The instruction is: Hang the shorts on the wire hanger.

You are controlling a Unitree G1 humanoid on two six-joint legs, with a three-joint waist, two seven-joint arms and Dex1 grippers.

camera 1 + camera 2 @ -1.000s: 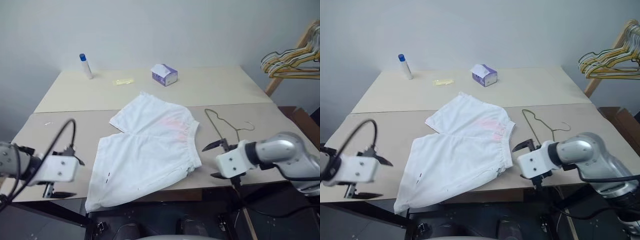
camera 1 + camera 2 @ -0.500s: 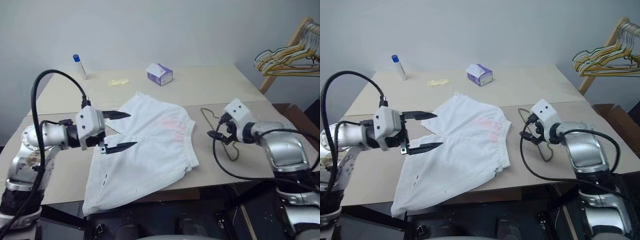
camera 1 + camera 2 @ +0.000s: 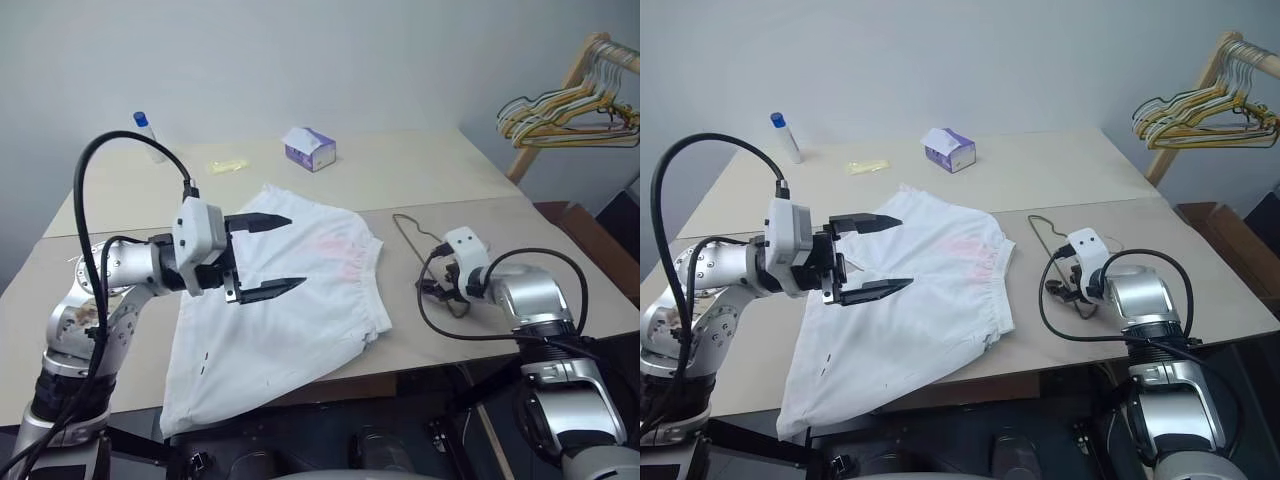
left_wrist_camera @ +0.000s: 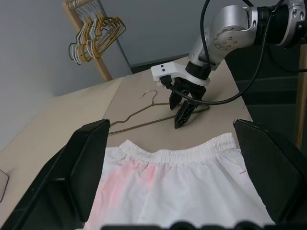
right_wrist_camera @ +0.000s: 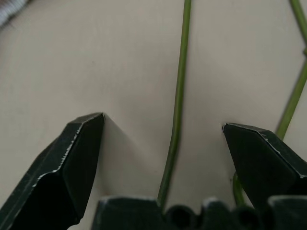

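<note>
The white shorts (image 3: 300, 300) lie flat on the table, waistband toward the right and one leg hanging over the front edge. Just right of the waistband lies the thin wire hanger (image 3: 408, 229). My left gripper (image 3: 296, 252) is open and hovers level above the shorts, pointing toward the waistband with nothing between its fingers. My right gripper (image 3: 430, 290) is open and tilted down onto the hanger. In the right wrist view one wire (image 5: 178, 96) runs between the two fingers (image 5: 76, 158), close above the table top.
A white-purple tissue box (image 3: 308, 149), a blue-capped bottle (image 3: 148, 135) and a small yellow packet (image 3: 227, 166) sit at the back of the table (image 3: 420, 170). A wooden rack with several hangers (image 3: 565, 100) stands at the far right. Bare table lies right of the wire hanger.
My left arm swung in from the front left edge and now hovers over the shorts. My right gripper rolled over, went forward and dropped onto the hanger wire. The camera has turned slightly.
</note>
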